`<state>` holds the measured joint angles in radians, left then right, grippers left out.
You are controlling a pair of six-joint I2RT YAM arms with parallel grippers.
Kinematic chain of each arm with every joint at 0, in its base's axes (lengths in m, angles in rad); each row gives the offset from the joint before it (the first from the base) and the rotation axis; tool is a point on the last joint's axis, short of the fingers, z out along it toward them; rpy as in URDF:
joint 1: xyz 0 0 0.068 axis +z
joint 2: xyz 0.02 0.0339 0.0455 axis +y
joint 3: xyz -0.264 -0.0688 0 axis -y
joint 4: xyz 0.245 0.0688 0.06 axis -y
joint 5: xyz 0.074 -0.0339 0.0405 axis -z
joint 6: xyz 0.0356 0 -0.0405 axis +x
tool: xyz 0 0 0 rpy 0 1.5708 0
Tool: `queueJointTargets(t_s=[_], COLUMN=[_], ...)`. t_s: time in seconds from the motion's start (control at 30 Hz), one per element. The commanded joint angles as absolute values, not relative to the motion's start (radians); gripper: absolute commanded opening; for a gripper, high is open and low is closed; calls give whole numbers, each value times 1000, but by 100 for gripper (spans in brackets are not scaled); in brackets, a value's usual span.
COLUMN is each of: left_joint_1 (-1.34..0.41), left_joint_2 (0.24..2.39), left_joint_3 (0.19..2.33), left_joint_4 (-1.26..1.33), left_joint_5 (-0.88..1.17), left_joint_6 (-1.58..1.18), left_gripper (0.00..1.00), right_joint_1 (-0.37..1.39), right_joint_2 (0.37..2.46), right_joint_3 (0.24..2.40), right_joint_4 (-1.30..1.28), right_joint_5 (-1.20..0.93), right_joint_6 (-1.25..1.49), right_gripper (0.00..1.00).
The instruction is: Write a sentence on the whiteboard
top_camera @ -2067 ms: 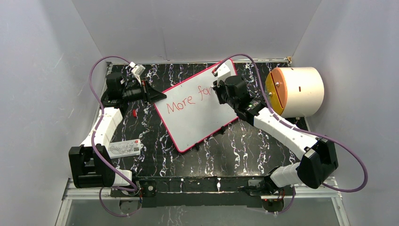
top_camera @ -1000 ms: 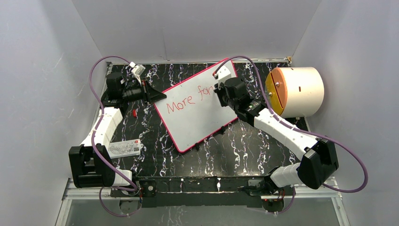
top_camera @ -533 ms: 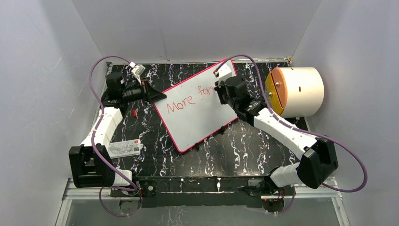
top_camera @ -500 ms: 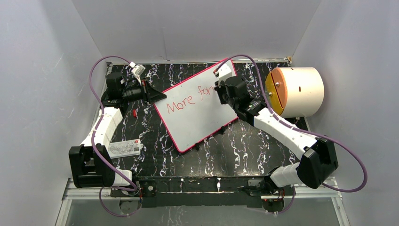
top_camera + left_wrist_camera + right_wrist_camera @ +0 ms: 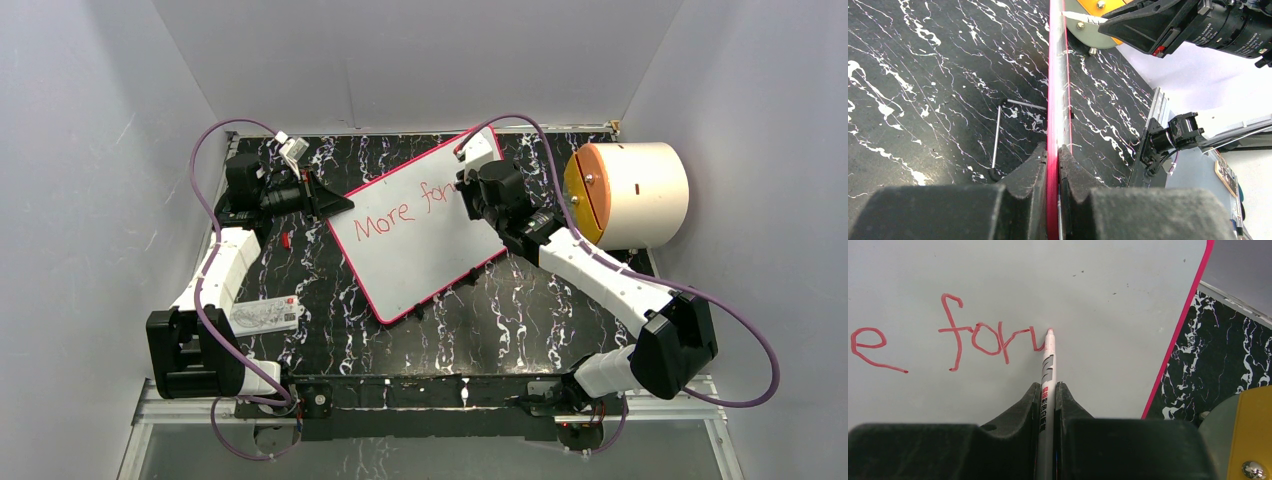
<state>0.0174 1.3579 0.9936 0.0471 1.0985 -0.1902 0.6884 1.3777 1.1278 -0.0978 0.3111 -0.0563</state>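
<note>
Whiteboard [image 5: 420,240] is propped up diagonally over the black marbled table [image 5: 520,310], mid-back of the workspace, one corner up by the back wall, red-pink rim all round. L gripper [image 5: 1052,150] reaches in from the left & is clamped on the board's left edge, fingers pinched tight on the rim w/ no gap. L wrist cam sees the board edge-on, running away betw the fingers. R gripper [image 5: 1048,390] is over the board's upper-right part, jaws closed on a white marker [image 5: 1047,370]. The barrel sticks fwd betw the fingers w/ the red tip touching the board surface. Sentence [image 5: 955,330] so far: red handwriting, "More for" in top cam, slanting along the board. R wrist cam shows "e for" + a partial next letter, tip right at the end of that stroke. Small white printed card [image 5: 266,315] on the table by the L arm, well apart from the board. Tiny red item [image 5: 286,239] on the table just left of the board, cant tell what. Big white cylinder w/ orange face [image 5: 650,195] at the right, beside the R arm.
</note>
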Motion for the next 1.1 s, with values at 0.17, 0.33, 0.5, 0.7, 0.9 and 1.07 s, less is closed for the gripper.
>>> queueJointTargets(t_s=[0.17,0.33,0.5,0.7,0.9,1.07], left_joint_1=[-20,-21,-21,-21,-21,-21], left_joint_2=[1397,1397,1397,1399,1399,1397], left_joint_3=[955,956,956,956,956,957], left_joint_4=[-80,-81,-81,-81,-81,-81], left_joint_5=[1044,1043,1045,1048,1051,1054], left_joint_6=[-123,-121,-122,-121,-121,-122], left_gripper=[0,0,0,0,0,0], right_joint_1=[685,685,684,681,676,673], right_joint_2=[1360,1351,1347,1357,1374,1386], right_joint_3=[1106,1085,1077,1097,1129,1150], right_joint_4=[-138,-150,-135,-92,-54,-32], right_joint_5=[291,306,333,342,345,342], right_joint_6=[-41,-37,-41,-49,-58,-66], right_gripper=[0,0,0,0,0,0])
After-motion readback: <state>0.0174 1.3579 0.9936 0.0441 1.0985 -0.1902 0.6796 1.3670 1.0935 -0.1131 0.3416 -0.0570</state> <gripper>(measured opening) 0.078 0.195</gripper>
